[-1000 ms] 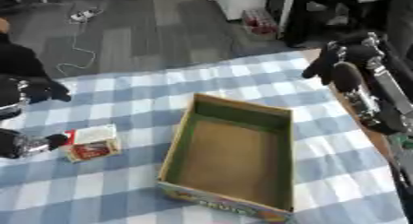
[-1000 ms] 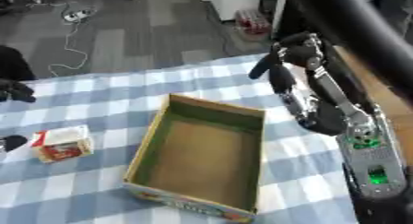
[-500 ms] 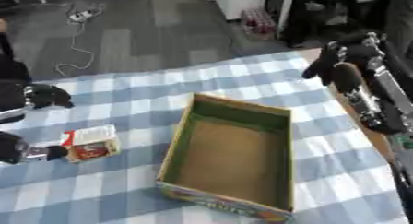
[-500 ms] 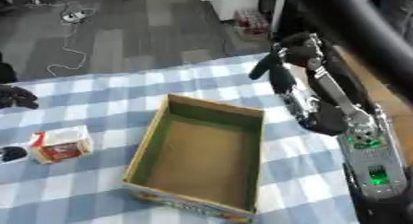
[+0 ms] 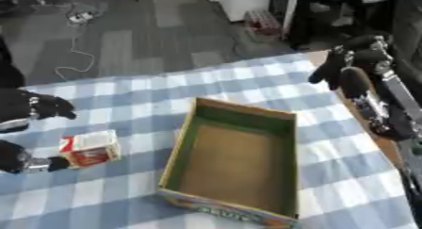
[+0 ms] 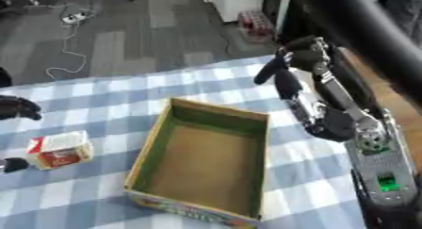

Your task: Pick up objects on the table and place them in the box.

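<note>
Small red-and-white carton (image 5: 89, 148) lying on its side at mid-left of frame, on the checked surface (image 5: 132, 91), just left of the open box (image 5: 235, 164). Likely light and stiff-walled, easily dented; best taken across its two long flat faces. Left hand (image 5: 25, 163) at the left edge, dark fingertips touching or nearly touching the carton's lower left end, other fingers spread above it; apparently open, not closed round it. Right hand (image 6: 288, 65) raised at upper right, well apart from the carton, fingers loosely curled, holding nothing. Box empty.
</note>
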{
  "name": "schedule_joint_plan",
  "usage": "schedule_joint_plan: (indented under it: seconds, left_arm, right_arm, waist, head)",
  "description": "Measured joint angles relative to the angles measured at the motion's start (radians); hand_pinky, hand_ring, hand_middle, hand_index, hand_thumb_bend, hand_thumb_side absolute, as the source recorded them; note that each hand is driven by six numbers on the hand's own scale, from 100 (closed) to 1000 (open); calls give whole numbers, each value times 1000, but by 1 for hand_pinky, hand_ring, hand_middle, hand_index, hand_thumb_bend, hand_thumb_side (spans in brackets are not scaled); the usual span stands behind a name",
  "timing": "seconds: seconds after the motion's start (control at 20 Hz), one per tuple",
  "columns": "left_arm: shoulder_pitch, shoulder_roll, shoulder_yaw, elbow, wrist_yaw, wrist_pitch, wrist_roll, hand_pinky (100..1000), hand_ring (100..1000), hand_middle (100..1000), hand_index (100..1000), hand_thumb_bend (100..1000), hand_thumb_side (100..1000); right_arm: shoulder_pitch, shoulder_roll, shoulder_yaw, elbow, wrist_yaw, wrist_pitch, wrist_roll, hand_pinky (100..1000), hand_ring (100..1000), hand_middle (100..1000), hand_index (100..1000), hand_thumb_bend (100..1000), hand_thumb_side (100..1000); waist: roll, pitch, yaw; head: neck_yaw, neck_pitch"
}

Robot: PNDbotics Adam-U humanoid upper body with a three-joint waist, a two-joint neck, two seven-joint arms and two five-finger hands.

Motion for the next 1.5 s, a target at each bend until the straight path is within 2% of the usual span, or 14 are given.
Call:
schedule_joint_plan:
  seconds: [0.5,1.1,1.5]
  left_arm:
    - [-38,-4,-15,55,-17,-10,-34,782,808,876,912,431,1000]
    - [-112,-41,-24,219,-95,-53,25,780,805,868,915,430,1000]
    - [-154,-74,-47,291,-129,-90,20,787,811,869,919,438,1000]
  right_arm:
    - [-1,0,0,0,-4,1,2,325,289,292,578,100,1000]
    - [-13,10,6,0,-8,-3,8,326,290,293,577,100,1000]
    - [-30,18,7,0,-16,-5,18,326,291,294,575,100,1000]
  waist:
    - [0,0,1]
    - [5,6,-13]
    - [7,6,-26]
  head:
    - [0,-1]
    - [1,-5]
    - [10,-3]
